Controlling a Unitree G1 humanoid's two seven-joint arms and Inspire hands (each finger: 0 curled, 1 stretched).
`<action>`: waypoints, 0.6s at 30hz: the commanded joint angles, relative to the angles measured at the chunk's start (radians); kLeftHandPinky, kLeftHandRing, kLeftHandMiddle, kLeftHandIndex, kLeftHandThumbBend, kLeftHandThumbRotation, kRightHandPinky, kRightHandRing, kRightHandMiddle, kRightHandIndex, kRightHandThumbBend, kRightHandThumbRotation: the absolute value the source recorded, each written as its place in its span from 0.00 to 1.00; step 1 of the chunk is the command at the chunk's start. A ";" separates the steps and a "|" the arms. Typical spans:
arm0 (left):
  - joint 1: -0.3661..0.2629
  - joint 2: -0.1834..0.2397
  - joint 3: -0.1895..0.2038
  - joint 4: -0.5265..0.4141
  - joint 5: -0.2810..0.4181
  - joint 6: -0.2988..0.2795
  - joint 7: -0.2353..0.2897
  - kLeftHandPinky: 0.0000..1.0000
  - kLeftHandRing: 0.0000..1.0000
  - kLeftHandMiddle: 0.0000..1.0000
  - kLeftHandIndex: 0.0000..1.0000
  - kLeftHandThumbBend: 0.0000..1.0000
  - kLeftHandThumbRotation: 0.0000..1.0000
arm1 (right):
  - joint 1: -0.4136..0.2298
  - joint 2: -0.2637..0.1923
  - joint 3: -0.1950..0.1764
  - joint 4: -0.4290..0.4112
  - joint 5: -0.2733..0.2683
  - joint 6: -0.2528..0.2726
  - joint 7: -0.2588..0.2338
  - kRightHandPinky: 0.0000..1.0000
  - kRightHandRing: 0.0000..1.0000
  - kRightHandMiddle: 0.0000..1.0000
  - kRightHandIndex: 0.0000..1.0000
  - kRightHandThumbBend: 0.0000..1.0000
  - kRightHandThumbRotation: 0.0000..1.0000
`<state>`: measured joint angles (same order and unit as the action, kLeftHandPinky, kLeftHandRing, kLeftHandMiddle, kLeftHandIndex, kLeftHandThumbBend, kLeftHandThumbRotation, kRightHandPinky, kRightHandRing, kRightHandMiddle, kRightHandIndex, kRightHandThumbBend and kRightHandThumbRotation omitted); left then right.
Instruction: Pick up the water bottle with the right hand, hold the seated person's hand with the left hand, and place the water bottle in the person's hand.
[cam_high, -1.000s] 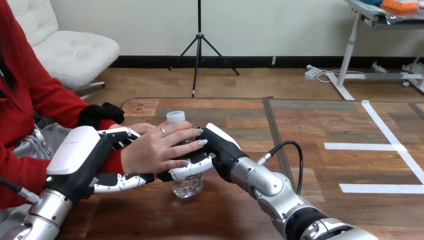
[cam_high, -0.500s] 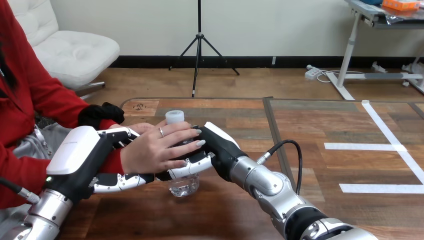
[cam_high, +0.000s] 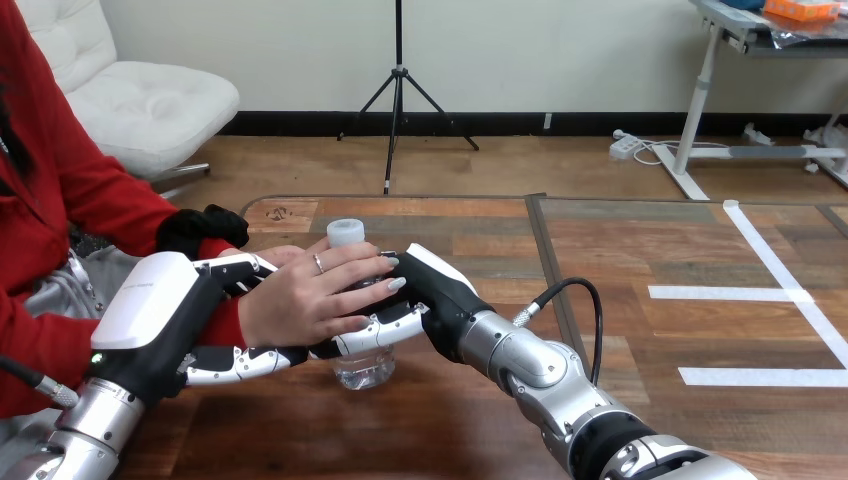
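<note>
A clear water bottle (cam_high: 364, 370) with a white cap (cam_high: 347, 232) stands upright just above the table. My right hand (cam_high: 432, 295) is curled round its middle from the right. The person's hand (cam_high: 305, 300) wraps the same bottle from the left, its fingers lying over mine. My left hand (cam_high: 160, 305) grips the person's hand near the wrist, with fingers (cam_high: 240, 364) curled round its far side and the thumb (cam_high: 235, 268) along its near side. Most of the bottle's body is hidden behind the hands.
The wooden table (cam_high: 450, 420) stretches to the right with white tape lines (cam_high: 770, 300). A black cable (cam_high: 575, 295) loops from my right forearm. The person's red sleeve (cam_high: 90, 200) fills the left side.
The bottle and the three hands round it have drifted slightly left and up; the bottle's base sits a little higher. All grips are unchanged.
</note>
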<state>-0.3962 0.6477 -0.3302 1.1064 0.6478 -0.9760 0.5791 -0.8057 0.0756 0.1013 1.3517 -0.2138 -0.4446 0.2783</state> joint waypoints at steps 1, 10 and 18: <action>-0.057 -0.029 -0.003 -0.023 0.016 0.005 0.028 0.49 0.54 0.59 0.62 0.75 0.42 | -0.086 -0.005 -0.018 -0.053 0.019 0.000 0.012 0.67 0.77 0.78 0.77 1.00 0.27; -0.056 -0.028 -0.002 -0.017 0.025 0.014 0.042 0.50 0.55 0.60 0.62 0.75 0.43 | -0.090 -0.024 -0.033 -0.057 0.036 0.008 0.037 0.68 0.79 0.79 0.79 1.00 0.32; -0.057 -0.029 -0.002 -0.011 0.029 0.018 0.051 0.49 0.55 0.60 0.62 0.75 0.42 | -0.090 -0.043 -0.033 -0.061 0.037 0.003 0.046 0.67 0.78 0.79 0.80 1.00 0.37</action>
<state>-0.3965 0.6477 -0.3306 1.1063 0.6751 -0.9607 0.6185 -0.8063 0.0636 0.0958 1.3505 -0.2009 -0.4300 0.3204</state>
